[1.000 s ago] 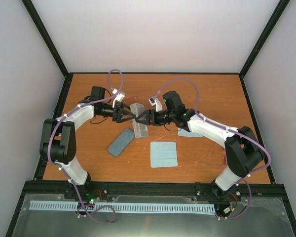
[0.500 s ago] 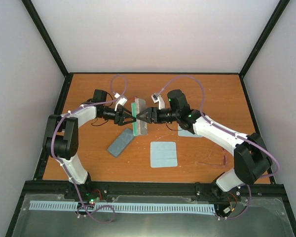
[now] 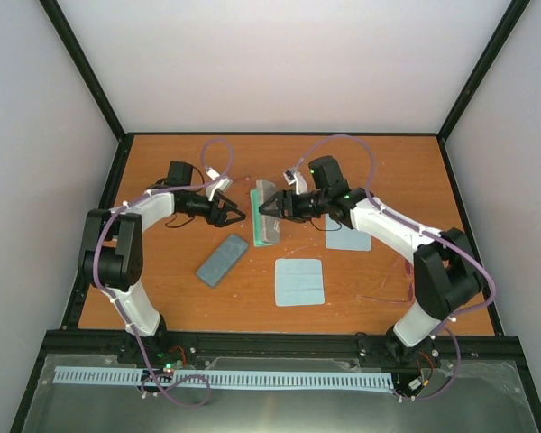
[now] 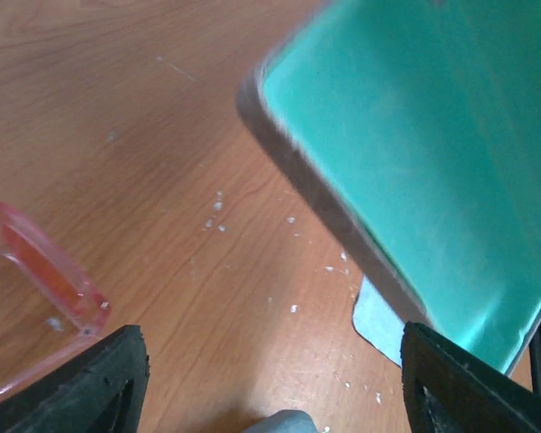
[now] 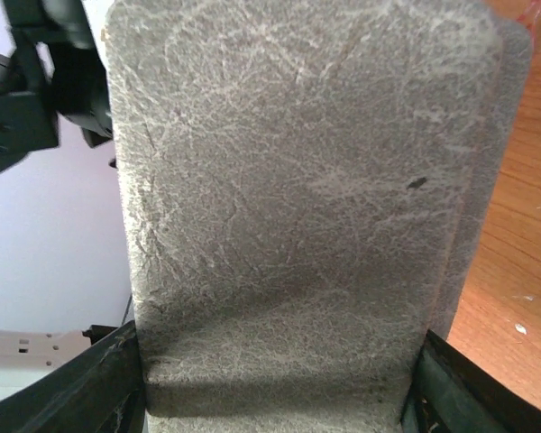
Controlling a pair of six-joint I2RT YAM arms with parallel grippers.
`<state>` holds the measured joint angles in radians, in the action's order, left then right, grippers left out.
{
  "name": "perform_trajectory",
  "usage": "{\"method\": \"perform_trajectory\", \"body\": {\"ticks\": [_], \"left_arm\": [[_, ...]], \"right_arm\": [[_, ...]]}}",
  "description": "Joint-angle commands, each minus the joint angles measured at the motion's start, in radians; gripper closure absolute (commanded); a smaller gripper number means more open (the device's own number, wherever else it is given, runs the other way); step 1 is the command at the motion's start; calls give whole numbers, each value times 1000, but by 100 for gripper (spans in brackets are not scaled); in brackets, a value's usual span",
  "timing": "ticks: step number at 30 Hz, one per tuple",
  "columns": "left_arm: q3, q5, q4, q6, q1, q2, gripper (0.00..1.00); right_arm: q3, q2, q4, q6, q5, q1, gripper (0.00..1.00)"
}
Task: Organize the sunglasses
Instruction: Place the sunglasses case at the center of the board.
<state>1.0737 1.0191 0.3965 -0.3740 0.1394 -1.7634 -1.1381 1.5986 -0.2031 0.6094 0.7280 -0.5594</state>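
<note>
The sunglasses point(image 4: 38, 275) are lying loose on the table point(image 3: 162, 298), at the lower left of the left wrist view and right next to one finger of the left gripper point(image 3: 237, 216). They're not in anything and nothing has hold of them. In the top view I honestly can't pick them out.

That left gripper has its jaws spread wide with nothing held between them. To its right in the top view is the open case point(image 3: 269, 212), grey outside and green inside, tipped up on edge. The right gripper point(image 3: 263, 209) is clamped on it, and in the right wrist view the grey shell fills the frame between both fingers.

Lower in the top view there's a closed case point(image 3: 222, 260) and a pale blue cloth point(image 3: 299, 281), with another cloth point(image 3: 347, 239) partly under the right arm.

Progress-wise I'd call it early to middle — the case looks ready, but the glasses aren't in it. What's left, I reckon, is picking them up, getting them inside and closing it.
</note>
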Motion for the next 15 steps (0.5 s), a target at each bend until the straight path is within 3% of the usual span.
{"method": "perform_trajectory", "body": {"ticks": [1, 5, 8, 12, 15], "left_arm": [[85, -79, -24, -9, -4, 5, 25], [130, -98, -22, -33, -3, 9, 26], [171, -135, -17, -63, 6, -5, 33], [243, -174, 34, -127, 29, -60, 35], [277, -175, 68, -156, 47, -93, 44]], "right_arm": [[-81, 69, -68, -64, 80, 3, 97], [-110, 94, -87, -72, 105, 3, 97], [-114, 97, -79, -67, 127, 1, 97], [-120, 101, -64, -59, 148, -5, 97], [-131, 109, -57, -53, 159, -11, 97]]}}
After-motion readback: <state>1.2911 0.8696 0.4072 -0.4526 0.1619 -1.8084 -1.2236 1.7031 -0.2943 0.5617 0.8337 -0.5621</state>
